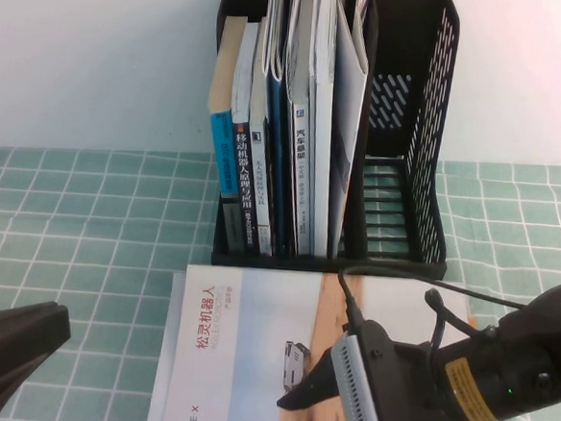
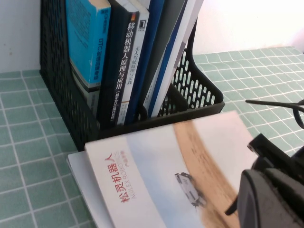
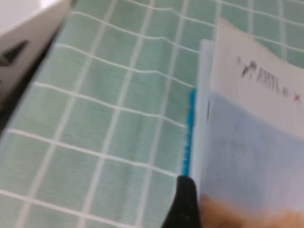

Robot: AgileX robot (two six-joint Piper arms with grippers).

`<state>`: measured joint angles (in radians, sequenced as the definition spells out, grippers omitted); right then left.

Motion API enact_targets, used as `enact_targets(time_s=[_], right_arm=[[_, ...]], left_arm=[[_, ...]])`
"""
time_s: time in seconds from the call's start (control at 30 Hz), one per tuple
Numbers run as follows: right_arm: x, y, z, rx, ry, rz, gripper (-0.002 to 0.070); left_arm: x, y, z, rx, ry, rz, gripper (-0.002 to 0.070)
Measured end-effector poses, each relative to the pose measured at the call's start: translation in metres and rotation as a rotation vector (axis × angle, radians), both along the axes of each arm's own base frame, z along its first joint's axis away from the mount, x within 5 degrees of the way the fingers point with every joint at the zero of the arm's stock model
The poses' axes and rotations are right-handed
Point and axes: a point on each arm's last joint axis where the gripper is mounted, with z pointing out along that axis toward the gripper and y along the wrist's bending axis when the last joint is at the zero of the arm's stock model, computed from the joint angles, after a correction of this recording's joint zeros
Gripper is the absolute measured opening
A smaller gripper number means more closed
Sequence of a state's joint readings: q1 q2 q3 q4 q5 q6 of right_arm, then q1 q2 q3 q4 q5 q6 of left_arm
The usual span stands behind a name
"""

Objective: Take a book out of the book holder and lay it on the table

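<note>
Book (image 1: pixel 241 362) flat on table (image 1: pixel 87 226) before book holder (image 1: pixel 411 133); right gripper (image 1: pixel 318 387) above it, grip indeterminate; left gripper (image 1: pixel 6 350) parked high at the left, state indeterminate.

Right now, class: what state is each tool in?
Left tool: parked high at the table's left edge; state cannot be told.
Right tool: over the book lying flat in front of the book holder; grip cannot be told.

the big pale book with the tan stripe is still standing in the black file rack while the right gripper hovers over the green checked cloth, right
No. The high view shows the large pale book with a tan stripe lying flat on the green checked cloth, in front of the black file rack; the right gripper is over it.
</note>
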<state>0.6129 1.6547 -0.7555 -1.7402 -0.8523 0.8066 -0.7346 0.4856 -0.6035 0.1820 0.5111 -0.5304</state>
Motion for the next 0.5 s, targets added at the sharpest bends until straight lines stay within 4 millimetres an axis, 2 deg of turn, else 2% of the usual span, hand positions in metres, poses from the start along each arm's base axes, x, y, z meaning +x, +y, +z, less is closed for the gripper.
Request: enact_targets(time_s=[0.2,0.3,0.37,0.5], right_arm=[[-0.009,0.001,0.005,0.032,0.121,0.035,0.0548],[-0.007,0.001,0.016,0.056,0.08,0.016,0.0504],[0.0,0.002,0.029,0.07,0.003,-0.017,0.0414],[0.019,0.001,0.08,0.11,-0.257,-0.133,0.0138]], left_arm=[[0.0,0.0,-0.001,0.004,0.005,0.001,-0.0003],[0.0,0.0,-0.001,0.004,0.005,0.001,-0.0003],[0.0,0.0,-0.001,0.004,0.005,0.001,-0.0003],[0.0,0.0,0.0,0.008,-0.007,0.0,-0.0003]])
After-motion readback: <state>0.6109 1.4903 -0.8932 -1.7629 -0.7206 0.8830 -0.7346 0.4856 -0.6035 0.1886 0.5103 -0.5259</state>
